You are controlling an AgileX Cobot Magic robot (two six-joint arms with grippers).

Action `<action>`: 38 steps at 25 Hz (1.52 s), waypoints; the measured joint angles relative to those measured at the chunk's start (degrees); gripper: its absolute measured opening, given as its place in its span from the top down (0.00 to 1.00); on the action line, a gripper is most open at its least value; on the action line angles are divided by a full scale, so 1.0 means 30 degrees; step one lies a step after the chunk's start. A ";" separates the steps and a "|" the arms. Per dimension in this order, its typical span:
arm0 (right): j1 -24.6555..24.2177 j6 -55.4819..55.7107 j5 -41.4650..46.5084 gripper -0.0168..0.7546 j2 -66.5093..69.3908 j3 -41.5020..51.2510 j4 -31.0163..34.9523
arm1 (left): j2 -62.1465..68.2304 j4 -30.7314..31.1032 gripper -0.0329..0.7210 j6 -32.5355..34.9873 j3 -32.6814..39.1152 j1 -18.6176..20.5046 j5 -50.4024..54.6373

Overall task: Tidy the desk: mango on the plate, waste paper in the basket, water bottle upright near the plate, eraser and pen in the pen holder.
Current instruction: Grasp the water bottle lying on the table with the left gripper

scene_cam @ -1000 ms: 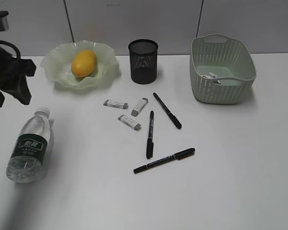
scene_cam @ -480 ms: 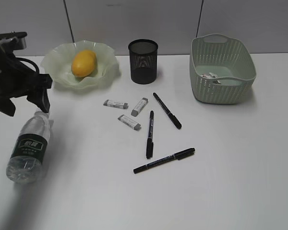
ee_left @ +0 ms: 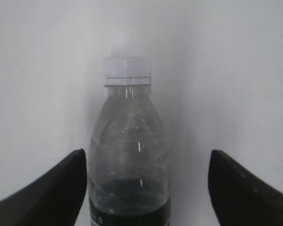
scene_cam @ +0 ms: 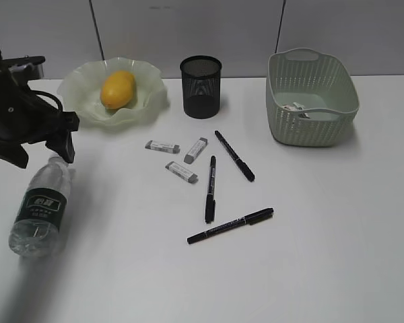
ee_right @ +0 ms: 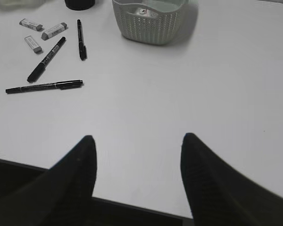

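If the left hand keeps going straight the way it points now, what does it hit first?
Most likely the water bottle: it lies on its side between the open fingers of the left hand, cap pointing away. Depth is unclear.

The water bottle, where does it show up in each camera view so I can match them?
Exterior view: water bottle lies on its side at the left edge, cap toward the left gripper.
Left wrist view: bottle fills the centre, cap at top, between the open fingers.
Right wrist view: not in it.
Shared landmark: the white cap.
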 joint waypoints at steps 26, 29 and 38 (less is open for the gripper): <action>0.0000 -0.0019 -0.0188 0.39 -0.0035 0.0083 0.0003 | 0.2829 -0.0343 0.17 -0.0321 -0.0059 0.0449 -0.0499; 0.0000 -0.0019 -0.0188 0.39 -0.0035 0.0083 0.0003 | 0.3027 -0.0361 0.18 -0.0327 -0.0080 0.0428 -0.0436; 0.0000 -0.0019 -0.0195 0.39 -0.0035 0.0083 0.0003 | 0.2511 0.0000 0.30 -0.0327 -0.0227 0.0409 0.0012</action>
